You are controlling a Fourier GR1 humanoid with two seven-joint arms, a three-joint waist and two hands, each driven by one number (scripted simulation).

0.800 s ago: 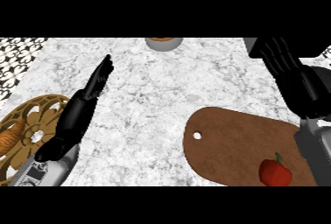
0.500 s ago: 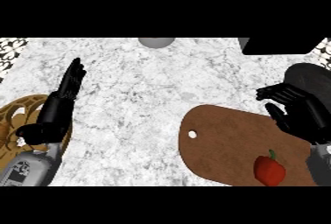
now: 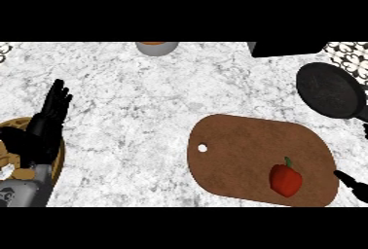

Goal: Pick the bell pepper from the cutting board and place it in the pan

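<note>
In the head view, the red bell pepper (image 3: pixel 286 178) is seen lying near the cutting board's (image 3: pixel 244 146) lower right edge. The pan (image 3: pixel 330 90) sits by the counter's (image 3: pixel 179 92) right edge. The left hand (image 3: pixel 45 126) is held with fingers straight; the right hand (image 3: pixel 354 185) is barely shown, so its fingers cannot be judged

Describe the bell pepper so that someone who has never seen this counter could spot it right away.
Find the brown oval cutting board on the marble counter's right half. The bell pepper lies near its lower right end, opposite the board's small hole. It is the only red thing there, with a short green stem.
</note>
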